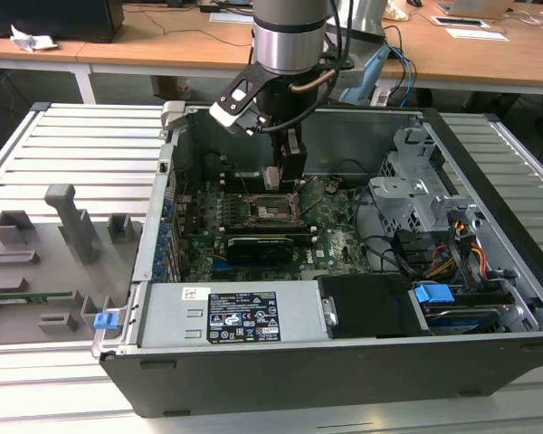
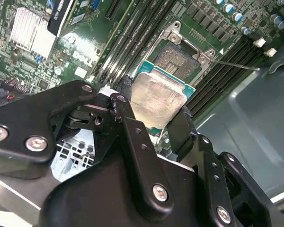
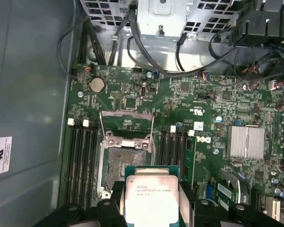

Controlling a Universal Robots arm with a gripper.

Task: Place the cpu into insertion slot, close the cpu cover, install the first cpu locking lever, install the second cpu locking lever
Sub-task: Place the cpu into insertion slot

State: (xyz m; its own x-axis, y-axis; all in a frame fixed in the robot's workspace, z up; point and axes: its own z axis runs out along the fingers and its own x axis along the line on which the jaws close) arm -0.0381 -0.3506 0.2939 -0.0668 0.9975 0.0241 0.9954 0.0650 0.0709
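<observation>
My gripper (image 3: 150,202) is shut on the cpu (image 3: 149,191), a square chip with a dull silver top, gripped by two opposite edges. In the second wrist view the cpu (image 2: 156,100) hangs between the black fingers (image 2: 181,126), just above and beside the insertion slot (image 2: 177,57). The insertion slot (image 3: 125,163) lies bare on the green motherboard, with the cpu cover (image 3: 128,113) swung open beyond it. A thin wire locking lever (image 2: 236,65) sticks out free beside the slot. In the exterior view the gripper (image 1: 285,181) hovers low over the insertion slot (image 1: 270,210) inside the open computer case.
Black memory slots (image 3: 83,161) flank the socket on both sides. A long black card (image 1: 267,242) lies across the board nearer the camera. A silver heat sink (image 3: 246,142), a drive cage (image 1: 416,194) with cables, and the power supply (image 1: 231,316) crowd the case. A grey fixture tray (image 1: 36,271) sits outside.
</observation>
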